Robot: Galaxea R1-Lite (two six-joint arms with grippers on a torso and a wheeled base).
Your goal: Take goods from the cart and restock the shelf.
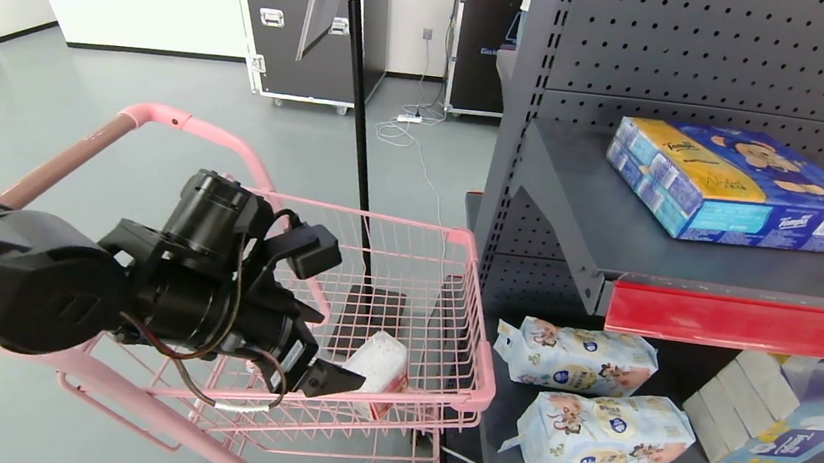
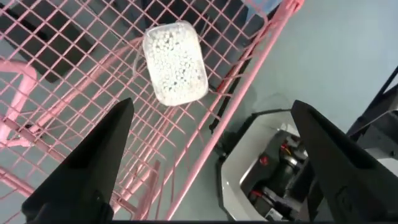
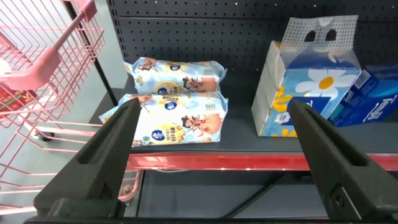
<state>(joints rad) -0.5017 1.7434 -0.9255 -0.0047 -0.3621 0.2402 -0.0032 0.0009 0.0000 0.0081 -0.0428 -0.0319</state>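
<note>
1. Spread wide open, the left gripper hangs above the near rim of the pink cart. It holds nothing.
2. One white pack lies on the wire floor of the cart. In the head view it is at 4 o'clock from the left gripper's tip. In the left wrist view the pack sits past both fingers and is not between them.
3. The right gripper is wide open too, and it holds nothing. It faces the low board of the shelf.
4. The shelf stands just beside the cart, at 3 o'clock from it.
5. Two wipe packs lie on the low board, one in front of the other. The front one is at 6 o'clock from the back one.
6. A tissue bundle with a flower on it sits at 3 o'clock from the wipe packs, near them but apart.
7. A big blue pack lies flat on the top board, at 12 o'clock from the tissue bundle.
8. A black pole stands on the floor behind the cart, at 12 o'clock from it.
</note>
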